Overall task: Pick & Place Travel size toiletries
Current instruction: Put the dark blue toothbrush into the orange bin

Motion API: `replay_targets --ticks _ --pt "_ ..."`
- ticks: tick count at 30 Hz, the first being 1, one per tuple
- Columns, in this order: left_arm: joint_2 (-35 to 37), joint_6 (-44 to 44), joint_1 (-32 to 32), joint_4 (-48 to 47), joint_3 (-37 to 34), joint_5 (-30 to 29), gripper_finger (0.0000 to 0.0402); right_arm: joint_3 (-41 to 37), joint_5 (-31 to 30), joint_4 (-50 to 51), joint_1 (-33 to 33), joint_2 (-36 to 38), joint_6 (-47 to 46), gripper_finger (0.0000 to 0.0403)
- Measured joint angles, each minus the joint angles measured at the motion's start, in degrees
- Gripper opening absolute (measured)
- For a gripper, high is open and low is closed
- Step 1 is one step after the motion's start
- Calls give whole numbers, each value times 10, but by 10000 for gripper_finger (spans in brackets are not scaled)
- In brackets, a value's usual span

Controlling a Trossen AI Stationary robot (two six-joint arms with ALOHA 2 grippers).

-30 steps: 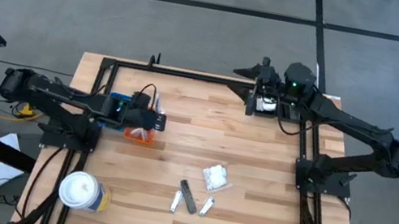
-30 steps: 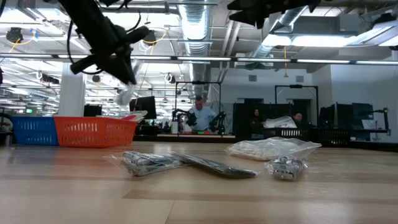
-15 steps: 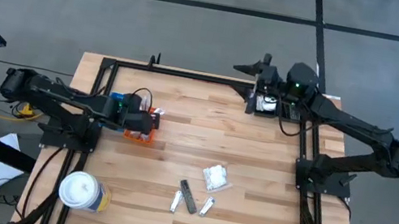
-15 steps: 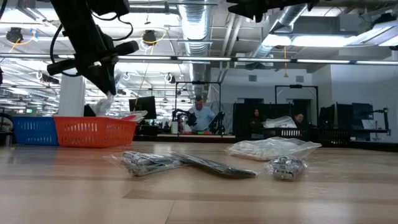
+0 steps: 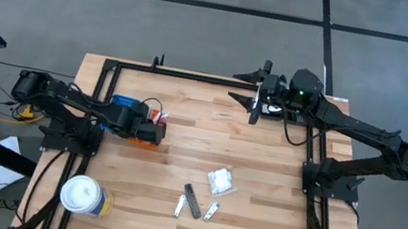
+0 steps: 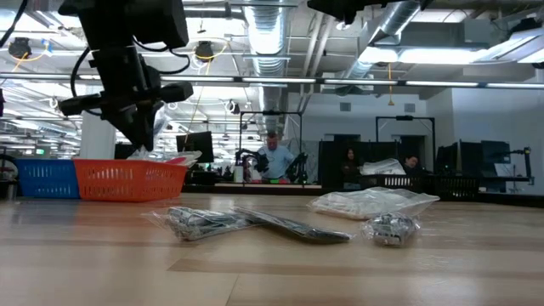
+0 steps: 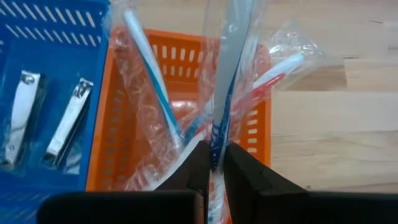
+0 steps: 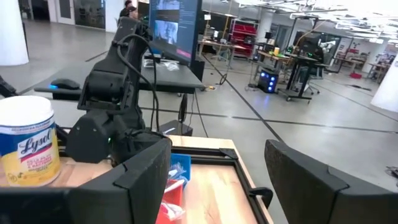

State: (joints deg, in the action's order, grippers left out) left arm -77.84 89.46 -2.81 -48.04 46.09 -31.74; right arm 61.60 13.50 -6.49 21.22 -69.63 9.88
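My left gripper (image 7: 214, 163) is shut on a clear-wrapped toothbrush (image 7: 229, 56) over the orange tray (image 7: 124, 130) at the table's left; it also shows in the low view (image 6: 140, 127). Two more wrapped toothbrushes (image 7: 152, 81) (image 7: 277, 68) lie slanting in that tray. Nail clippers (image 7: 68, 118) lie in the blue tray (image 7: 56, 25) beside it. A clear packet with white contents (image 5: 220, 181), a dark stick (image 5: 191, 200) and small packets (image 5: 210, 211) lie on the table's middle. My right gripper (image 5: 244, 88) hangs open high over the far right, holding nothing. My left gripper pinches the wrapped toothbrush by its handle (image 7: 216, 140) between its two fingers, wrapper and all. The fingers slant down from the table's left and lie along the brush. The brush reaches out past the fingertips over the orange tray; whether its far end rests on anything, I cannot tell.
A big white lidded cup (image 5: 82, 194) stands at the near left corner. A black frame (image 5: 194, 76) runs along the table's far edge and sides. Bare wood lies between the trays and the loose items. People sit far behind the table (image 6: 274, 157).
My left gripper has sunk toward the orange tray and tipped more steeply downward, still shut on the wrapped toothbrush, which came down with it. My right gripper has swung a little toward the table's left, staying open.
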Motion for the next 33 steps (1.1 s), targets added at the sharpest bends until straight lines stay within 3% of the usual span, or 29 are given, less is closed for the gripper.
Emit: replay_targets --ticks 11,26,29,33 --pt "0 27 6 -19 0 21 40 0 0 1 -6 0 12 255" --pt "22 -22 6 -32 1 6 162 0 0 1 -6 0 12 255" --pt "32 -22 5 -29 1 7 150 0 0 1 -6 0 12 255" --pt "33 -24 2 -27 0 8 74 0 0 0 -6 0 12 255"
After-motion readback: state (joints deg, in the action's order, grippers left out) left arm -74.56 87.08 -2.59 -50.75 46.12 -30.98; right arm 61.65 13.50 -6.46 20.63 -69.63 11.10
